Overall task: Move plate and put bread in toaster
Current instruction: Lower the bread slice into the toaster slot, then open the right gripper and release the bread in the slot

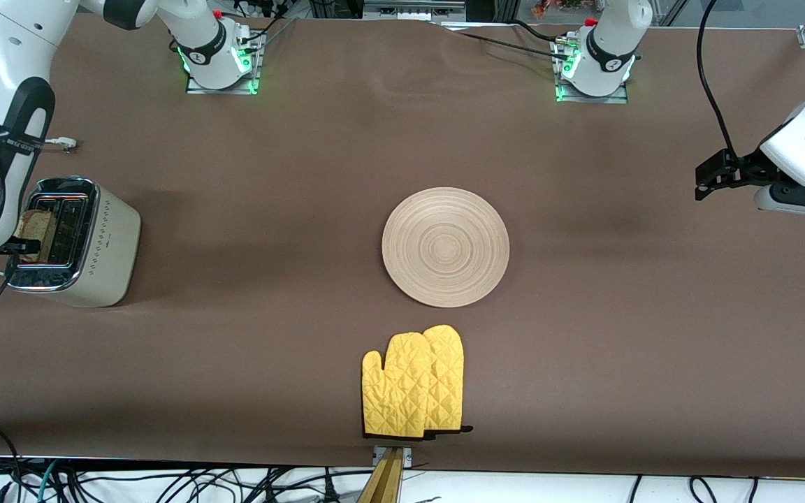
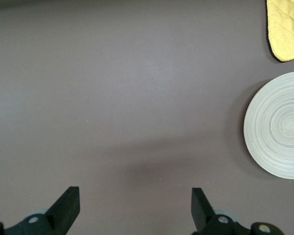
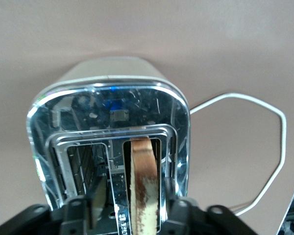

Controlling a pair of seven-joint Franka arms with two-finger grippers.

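The bread (image 1: 33, 227) stands on edge in one slot of the cream toaster (image 1: 105, 255) at the right arm's end of the table. My right gripper (image 1: 19, 246) hangs just over that slot. In the right wrist view its fingers (image 3: 179, 210) stand apart on either side of the bread (image 3: 146, 186) without touching it, above the toaster's chrome top (image 3: 108, 103). The round wooden plate (image 1: 445, 246) lies bare mid-table. My left gripper (image 1: 717, 175) waits open over the bare cloth at the left arm's end, with the plate (image 2: 279, 125) off to one side of it.
A pair of yellow oven mitts (image 1: 413, 383) lies nearer the front camera than the plate, close to the table edge. The toaster's white cord (image 3: 269, 127) loops on the cloth beside it. Brown cloth covers the table.
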